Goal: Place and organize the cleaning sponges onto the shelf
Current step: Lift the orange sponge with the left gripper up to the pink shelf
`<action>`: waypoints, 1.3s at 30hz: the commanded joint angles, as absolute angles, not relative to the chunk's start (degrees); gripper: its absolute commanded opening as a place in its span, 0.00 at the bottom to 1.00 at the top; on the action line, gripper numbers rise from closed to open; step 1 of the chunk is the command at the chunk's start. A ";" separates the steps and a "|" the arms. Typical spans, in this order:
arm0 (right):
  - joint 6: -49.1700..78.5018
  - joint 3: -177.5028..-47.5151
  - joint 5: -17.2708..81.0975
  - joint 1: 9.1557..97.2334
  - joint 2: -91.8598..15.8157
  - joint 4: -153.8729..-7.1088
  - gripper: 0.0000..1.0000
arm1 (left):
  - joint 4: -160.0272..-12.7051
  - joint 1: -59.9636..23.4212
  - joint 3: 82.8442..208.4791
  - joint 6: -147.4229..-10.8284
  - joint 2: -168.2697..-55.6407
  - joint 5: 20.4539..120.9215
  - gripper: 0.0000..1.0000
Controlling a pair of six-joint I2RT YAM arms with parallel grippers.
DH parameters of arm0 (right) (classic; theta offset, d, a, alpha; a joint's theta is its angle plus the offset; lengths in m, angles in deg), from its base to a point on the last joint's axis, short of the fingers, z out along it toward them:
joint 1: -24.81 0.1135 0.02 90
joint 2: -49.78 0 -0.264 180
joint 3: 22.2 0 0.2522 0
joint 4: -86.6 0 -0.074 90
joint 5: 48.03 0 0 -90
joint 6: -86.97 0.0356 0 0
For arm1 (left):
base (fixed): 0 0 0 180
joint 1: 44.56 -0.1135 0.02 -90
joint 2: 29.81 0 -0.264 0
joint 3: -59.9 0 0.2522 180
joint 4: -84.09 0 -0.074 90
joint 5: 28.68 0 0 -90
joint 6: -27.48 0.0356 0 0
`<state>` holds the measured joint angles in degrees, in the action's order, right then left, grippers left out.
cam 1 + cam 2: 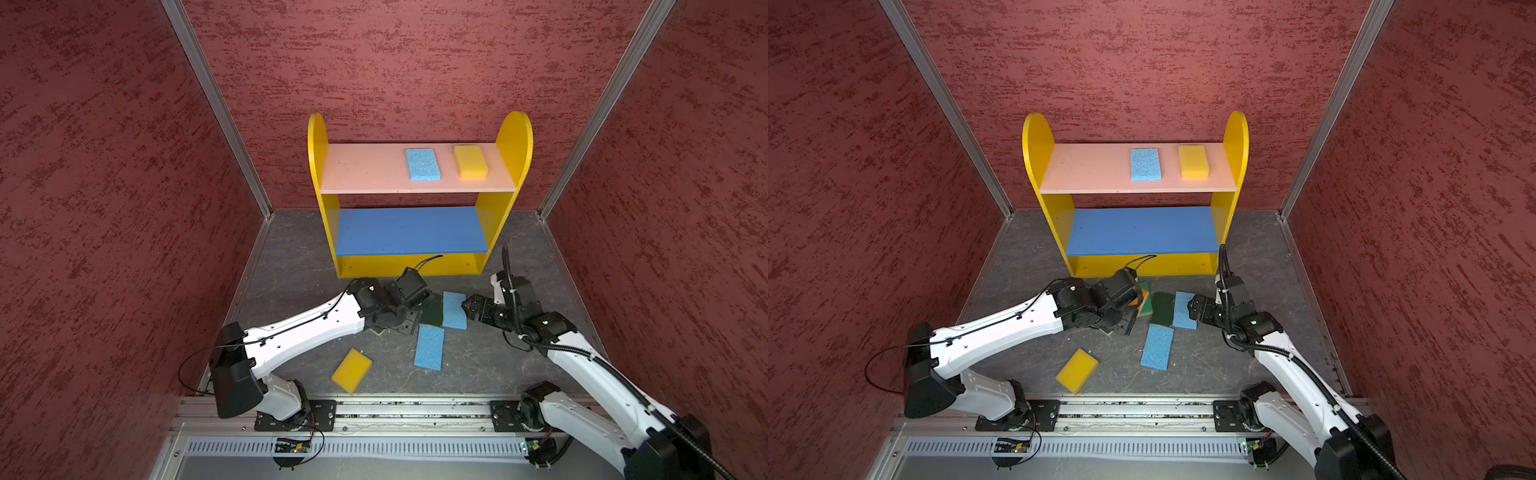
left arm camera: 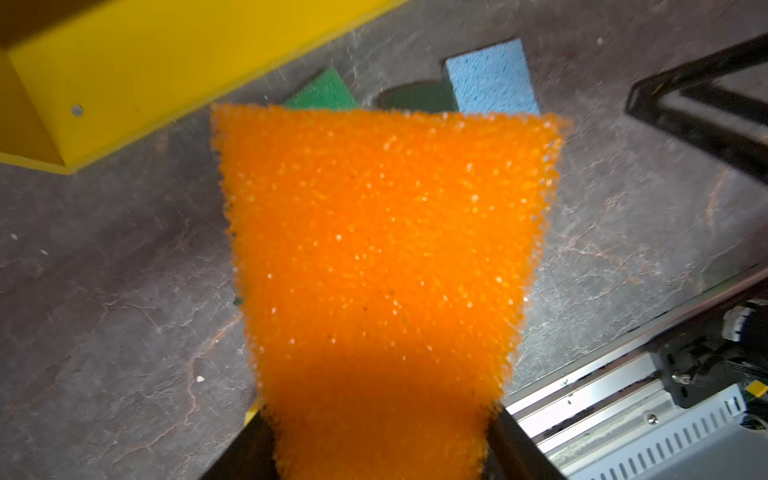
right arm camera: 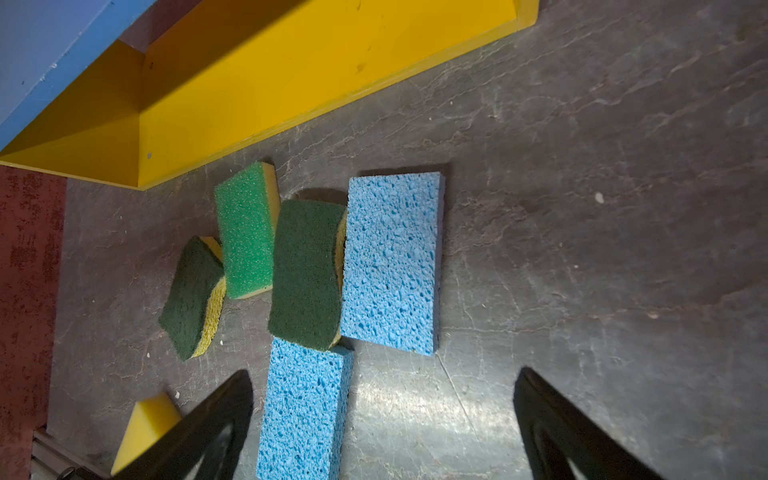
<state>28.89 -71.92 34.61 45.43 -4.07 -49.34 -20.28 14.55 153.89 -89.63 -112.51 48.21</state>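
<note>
Roughly by size, shelf: against the back wall; its pink upper board carries a light blue sponge and a yellow sponge, lying apart.
Left gripper: clamped on the orange sponge, in front of the shelf's base.
Right gripper: jaws spread wide, empty, above the floor.
Loose there: two blue sponges, two dark green scourers, one green-topped sponge clustered; a second yellow sponge apart.

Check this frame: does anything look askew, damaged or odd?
Nothing damaged, but one scourer sits tipped, yellow edge showing, against the green sponge; a second scourer butts crookedly against a blue sponge. The two on the shelf lie flat.
</note>
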 commanded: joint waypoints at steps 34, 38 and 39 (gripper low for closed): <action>27.09 -80.24 36.26 45.20 -5.31 -45.67 0.99 | -33.10 -0.85 181.72 -68.23 -111.03 35.89 0.64; 26.20 -81.72 36.69 45.20 -6.59 -44.79 0.99 | -34.91 -4.18 183.52 -66.68 -113.17 36.19 0.64; 25.73 -82.25 36.78 45.16 -6.94 -44.61 0.99 | -36.09 -4.92 183.44 -66.13 -113.48 36.58 0.64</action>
